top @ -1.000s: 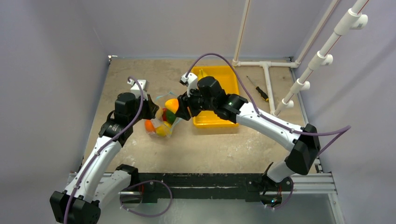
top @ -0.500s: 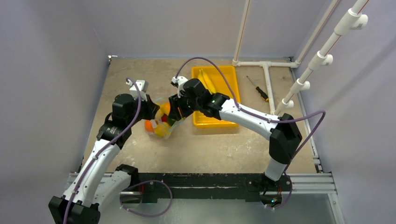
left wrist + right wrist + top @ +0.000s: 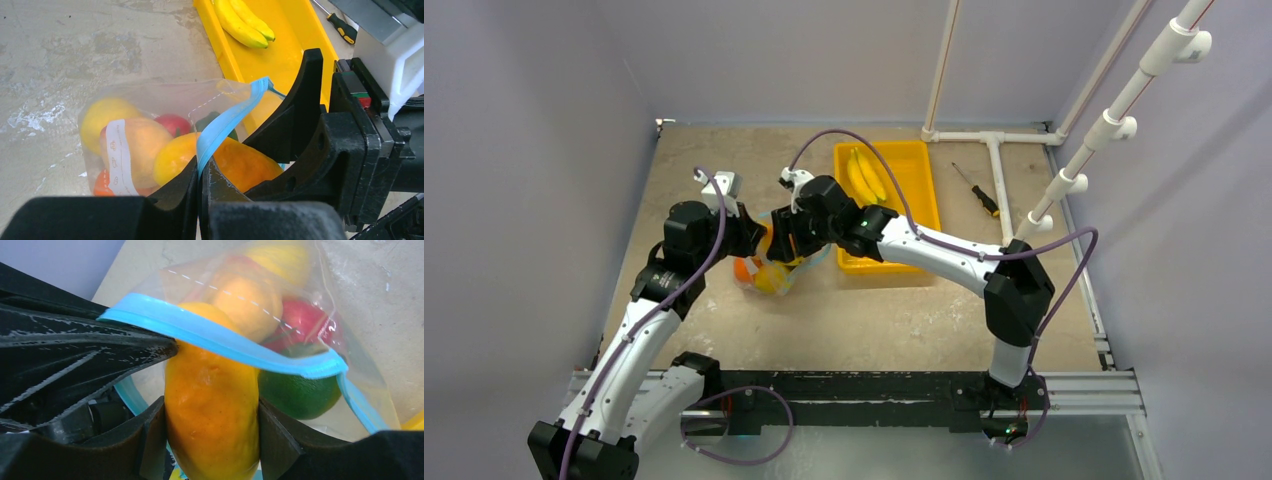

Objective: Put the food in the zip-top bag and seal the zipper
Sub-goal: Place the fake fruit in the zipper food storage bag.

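The clear zip-top bag (image 3: pixel 165 97) hangs from my left gripper (image 3: pixel 201 165), which is shut on its teal-blue zipper (image 3: pixel 227 122). Inside the bag lie a lemon (image 3: pixel 102 112), a peach (image 3: pixel 135 145), a red apple (image 3: pixel 172 122) and a green avocado (image 3: pixel 295 390). My right gripper (image 3: pixel 210 412) is shut on an orange mango (image 3: pixel 210 390), whose far end sits under the zipper strip (image 3: pixel 225 342) in the bag's open mouth. In the top view both grippers meet over the bag (image 3: pixel 764 275). Yellow bananas (image 3: pixel 864 172) lie in the tray.
The yellow tray (image 3: pixel 919 200) stands just right of the bag, close behind my right arm. A screwdriver (image 3: pixel 979 195) lies right of the tray beside white pipes (image 3: pixel 999 170) at the table's back right corner.
My right arm has swung left from the tray's edge, carrying the mango into the bag's mouth. The left gripper has kept its hold on the zipper, and the bananas are now uncovered.
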### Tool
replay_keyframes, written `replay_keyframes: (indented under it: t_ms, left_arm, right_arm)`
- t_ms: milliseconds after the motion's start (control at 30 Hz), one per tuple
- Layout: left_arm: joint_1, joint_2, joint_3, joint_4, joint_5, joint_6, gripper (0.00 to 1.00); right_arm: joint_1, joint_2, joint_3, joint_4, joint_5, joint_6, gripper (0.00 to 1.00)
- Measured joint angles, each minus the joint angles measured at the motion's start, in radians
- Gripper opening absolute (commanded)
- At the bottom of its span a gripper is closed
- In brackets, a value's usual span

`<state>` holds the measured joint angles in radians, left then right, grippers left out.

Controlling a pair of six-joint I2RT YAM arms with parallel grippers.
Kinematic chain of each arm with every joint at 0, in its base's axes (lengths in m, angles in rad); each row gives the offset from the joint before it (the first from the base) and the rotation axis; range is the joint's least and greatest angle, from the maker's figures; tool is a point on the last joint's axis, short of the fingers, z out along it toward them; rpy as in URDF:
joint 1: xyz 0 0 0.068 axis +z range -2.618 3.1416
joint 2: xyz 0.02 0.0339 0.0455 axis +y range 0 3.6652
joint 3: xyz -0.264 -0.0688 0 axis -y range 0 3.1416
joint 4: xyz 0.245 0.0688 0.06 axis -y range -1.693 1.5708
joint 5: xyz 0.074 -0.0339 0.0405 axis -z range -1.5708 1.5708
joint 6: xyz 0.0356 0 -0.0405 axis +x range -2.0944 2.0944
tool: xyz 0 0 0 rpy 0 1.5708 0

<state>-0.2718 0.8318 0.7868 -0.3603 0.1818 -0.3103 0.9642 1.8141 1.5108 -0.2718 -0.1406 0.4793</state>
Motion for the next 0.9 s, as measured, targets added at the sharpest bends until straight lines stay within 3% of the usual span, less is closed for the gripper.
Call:
replay_keyframes:
  t_ms: [167, 333, 500, 900]
  left_arm:
    - [0.000, 0.000, 0.000, 0.001, 0.000, 0.000, 0.00]
    - [0.000, 0.000, 0.000, 0.001, 0.000, 0.000, 0.00]
    - [0.000, 0.000, 0.000, 0.001, 0.000, 0.000, 0.00]
    - [0.000, 0.001, 0.000, 0.001, 0.000, 0.000, 0.00]
  right_arm:
    - [0.005, 0.000, 0.000, 0.015, -0.002, 0.023, 0.72]
    - [0.006, 0.000, 0.000, 0.027, -0.008, 0.030, 0.85]
    - [0.006, 0.000, 0.000, 0.033, -0.006, 0.029, 0.83]
    - [0.006, -0.023, 0.000, -0.024, 0.082, 0.026, 0.63]
